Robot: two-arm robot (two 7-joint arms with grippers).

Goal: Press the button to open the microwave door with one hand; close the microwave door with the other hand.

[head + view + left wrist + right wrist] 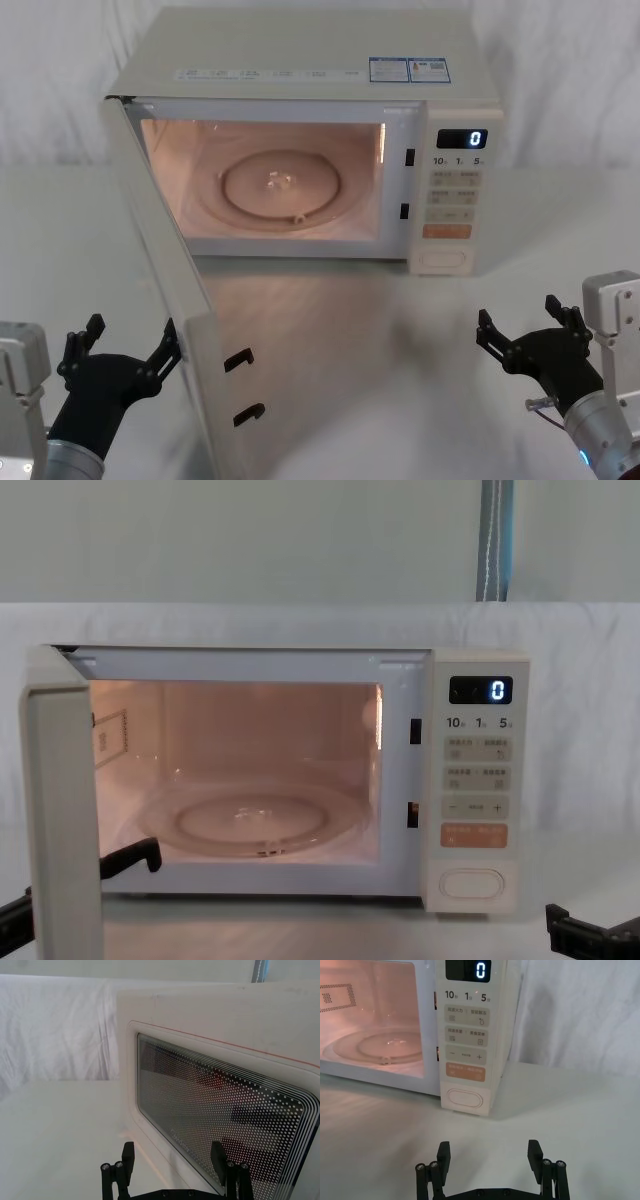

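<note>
At the bottom of the control panel on the microwave's right side sits the button, a wide cream pill just under the orange key; the display above reads 0. The microwave door stands swung wide open on its left hinge, its free edge pointing toward the robot, with two black latch hooks on that edge in the head view. The cavity is lit warm pink, and the glass turntable lies inside.

The right gripper, on a silver wrist, hovers low over the table in front of the control panel, well apart from the button, fingers spread apart and holding nothing. Its wrist view shows the button beyond the two fingertips, left of centre.

The left gripper sits at the outer face of the door, fingers apart, one tip just beside the door's edge; whether it touches cannot be told. The left wrist view alone shows that outer face: the dotted dark window fills the space past its fingertips. The chest view sees the door edge-on, with one black latch hook poking past it.
</note>
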